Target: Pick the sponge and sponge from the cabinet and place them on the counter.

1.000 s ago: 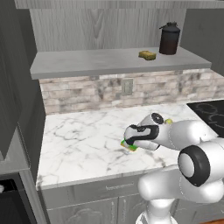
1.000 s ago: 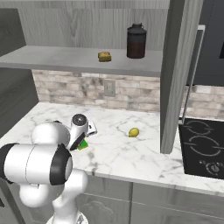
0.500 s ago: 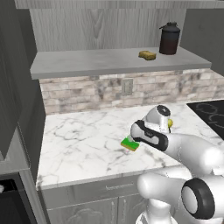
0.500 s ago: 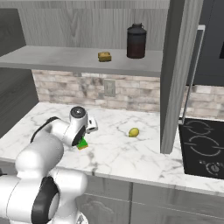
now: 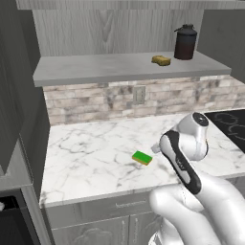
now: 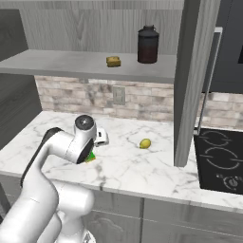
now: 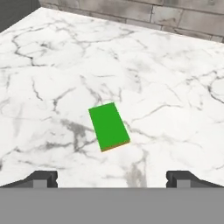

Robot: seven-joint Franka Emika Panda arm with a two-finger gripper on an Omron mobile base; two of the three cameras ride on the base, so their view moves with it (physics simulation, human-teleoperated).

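Note:
A flat green sponge [image 5: 142, 157] [image 7: 108, 126] lies free on the white marble counter [image 5: 91, 153]; in the right base view its green edge [image 6: 90, 157] peeks out from behind the arm. My gripper [image 7: 112, 179] hovers just above and beside it, open, with nothing between the wide-set fingertips [image 7: 41, 178]. From the left base view the hand [image 5: 156, 148] sits right of the sponge. The yellow-brown sponge [image 5: 161, 60] [image 6: 113, 61] rests on the cabinet's pale shelf [image 5: 95, 69].
A tall dark canister [image 5: 185, 42] [image 6: 147, 44] stands on the shelf right of the yellow-brown sponge. A small yellow-green lemon [image 6: 145, 143] lies on the counter. A grey cabinet panel [image 6: 190, 80] rises before the black stovetop [image 6: 220, 159].
The gripper has let go of the green sponge and drawn back from it, jaws spreading wider. The sponge stays on the counter.

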